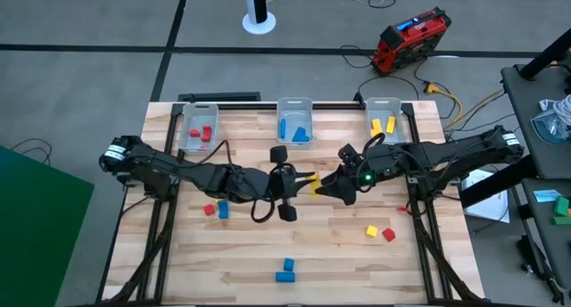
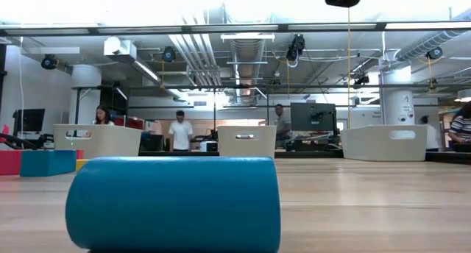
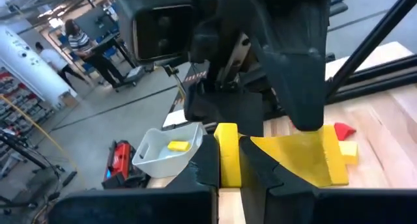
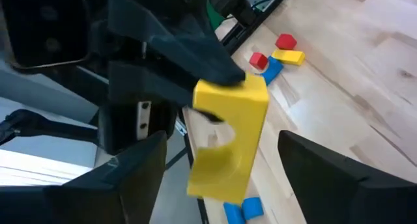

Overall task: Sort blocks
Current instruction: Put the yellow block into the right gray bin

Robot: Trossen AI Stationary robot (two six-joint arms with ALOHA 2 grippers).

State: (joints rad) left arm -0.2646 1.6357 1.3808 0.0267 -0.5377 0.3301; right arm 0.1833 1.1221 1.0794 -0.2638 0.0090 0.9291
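Pinching a yellow block, the left end effector; overhead shows it.

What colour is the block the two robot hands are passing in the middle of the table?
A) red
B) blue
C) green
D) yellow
D: the block between the left hand and the right hand is yellow. The left hand is shut on it, and the right hand's fingers are spread wide beside it.

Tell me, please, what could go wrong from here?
The left gripper holds the yellow block off the table while the right gripper stands open around it. A release before the right one shuts could drop the block. The two grippers sit very close, so they may knock together.
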